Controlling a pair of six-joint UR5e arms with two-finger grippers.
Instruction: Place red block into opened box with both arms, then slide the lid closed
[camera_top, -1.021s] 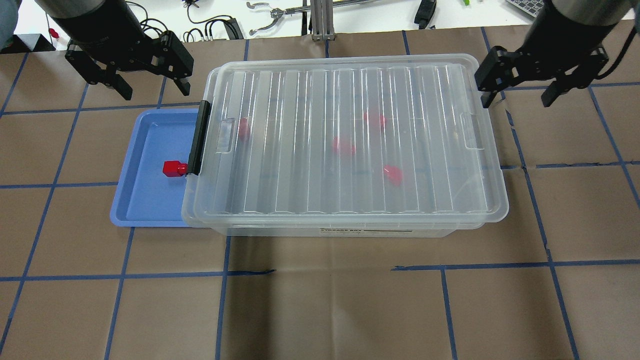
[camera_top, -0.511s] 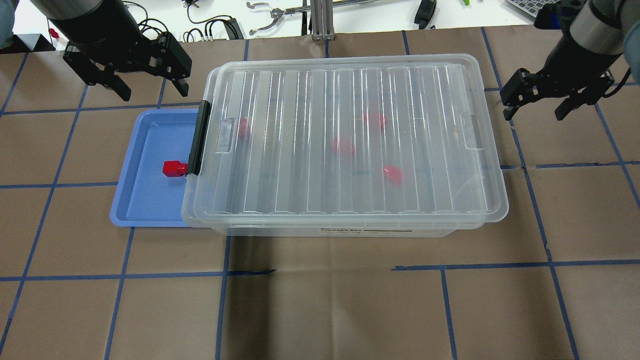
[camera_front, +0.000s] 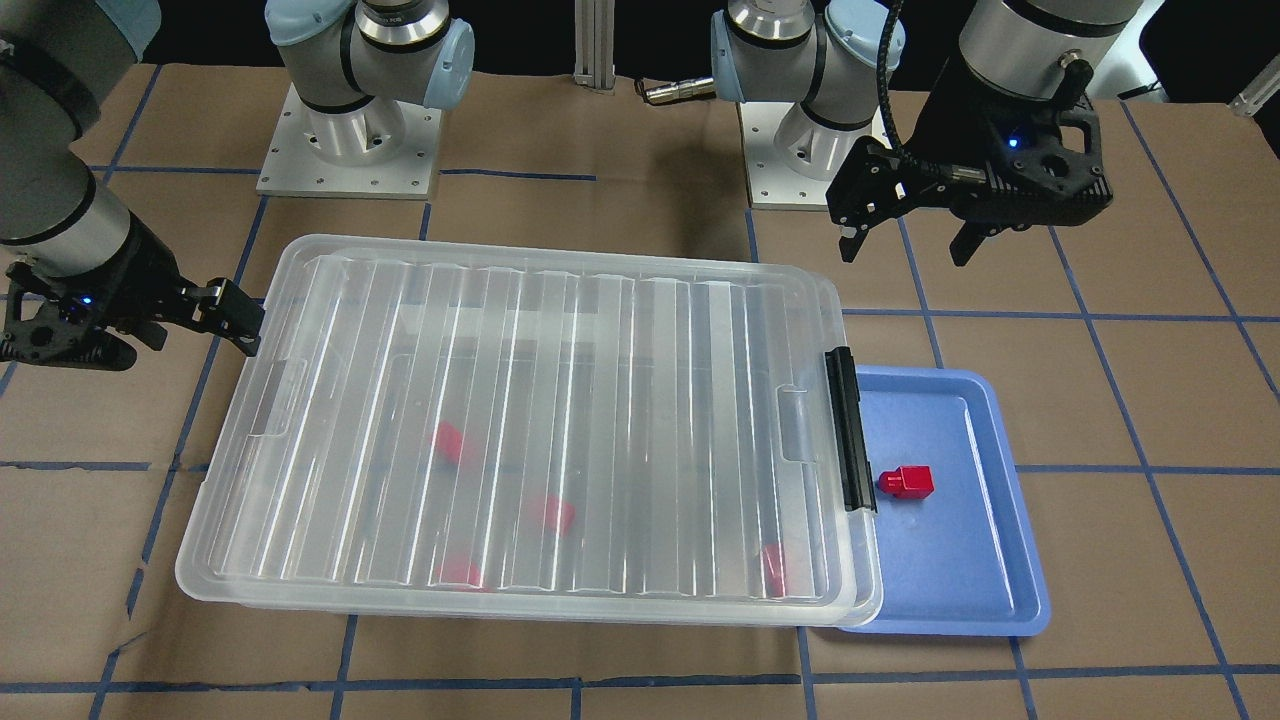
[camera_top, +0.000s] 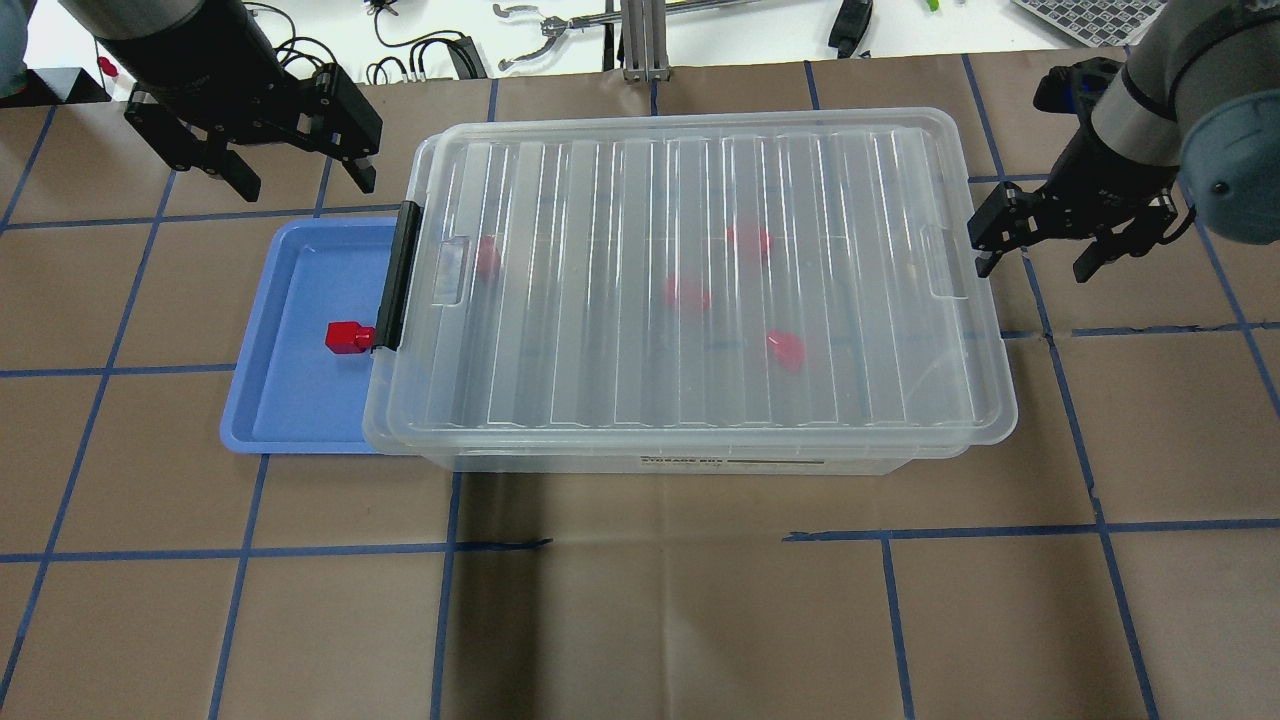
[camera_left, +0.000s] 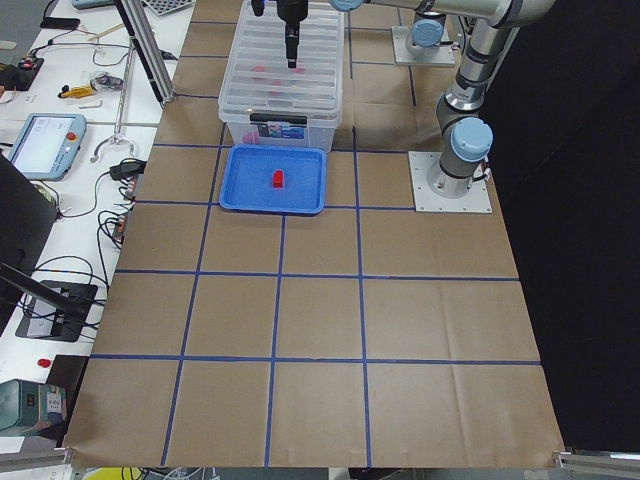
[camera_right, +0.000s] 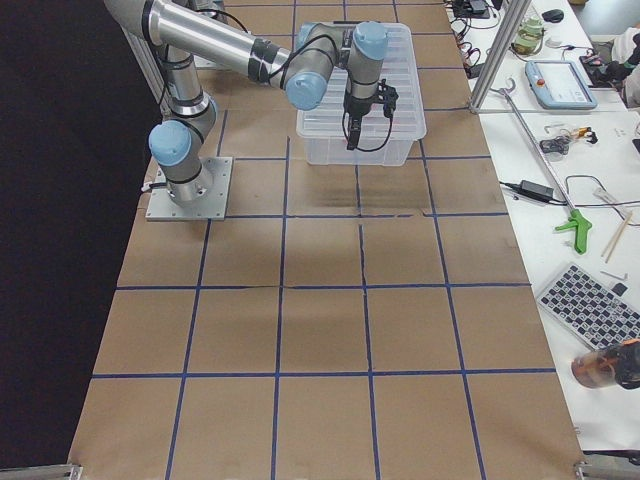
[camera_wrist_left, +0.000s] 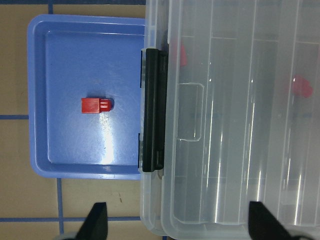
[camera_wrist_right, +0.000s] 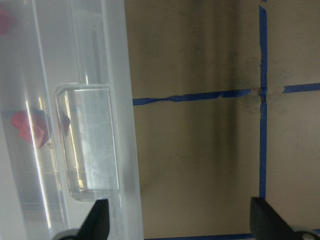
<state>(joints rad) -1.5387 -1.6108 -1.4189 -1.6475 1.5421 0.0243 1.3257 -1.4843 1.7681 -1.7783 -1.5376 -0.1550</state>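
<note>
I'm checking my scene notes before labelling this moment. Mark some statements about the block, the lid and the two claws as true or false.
1. The red block lies in the blue tray. True.
2. The lid is off the box. False: it lies on top of the box.
3. The left claw grips the red block. False: it is open and empty, apart from the block.
4. The right claw is open beside the lid's short end. True.
5. Several red pieces show through the lid. True.
</note>
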